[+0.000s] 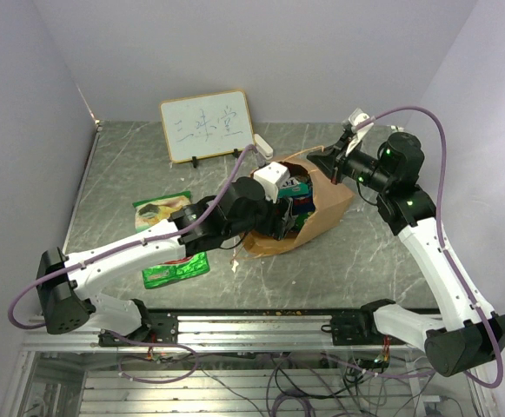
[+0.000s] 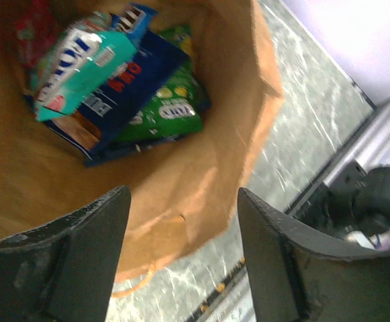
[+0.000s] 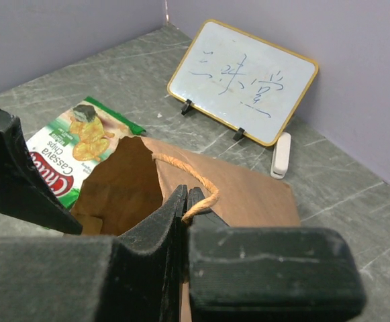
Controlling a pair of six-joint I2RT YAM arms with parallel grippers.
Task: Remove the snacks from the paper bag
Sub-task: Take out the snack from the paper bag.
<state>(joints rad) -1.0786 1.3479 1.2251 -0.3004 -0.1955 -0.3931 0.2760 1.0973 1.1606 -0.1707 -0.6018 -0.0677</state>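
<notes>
Overall, grey marble table (image 1: 113, 174), lilac walls (image 1: 322, 52); left gripper (image 2: 182, 198) wide, right gripper (image 3: 186, 198) pinching paper bag (image 1: 326, 204)

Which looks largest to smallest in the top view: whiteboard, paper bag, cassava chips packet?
1. paper bag
2. whiteboard
3. cassava chips packet, though the left arm hides part of it

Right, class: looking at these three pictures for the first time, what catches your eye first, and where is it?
The brown paper bag lies open in the middle of the table, the left hand open at its mouth and the right hand pinching its cord handle. Inside is a bright pile of snacks, teal, blue and green. A white board stands behind, and a green chips packet lies left of the bag.
</notes>
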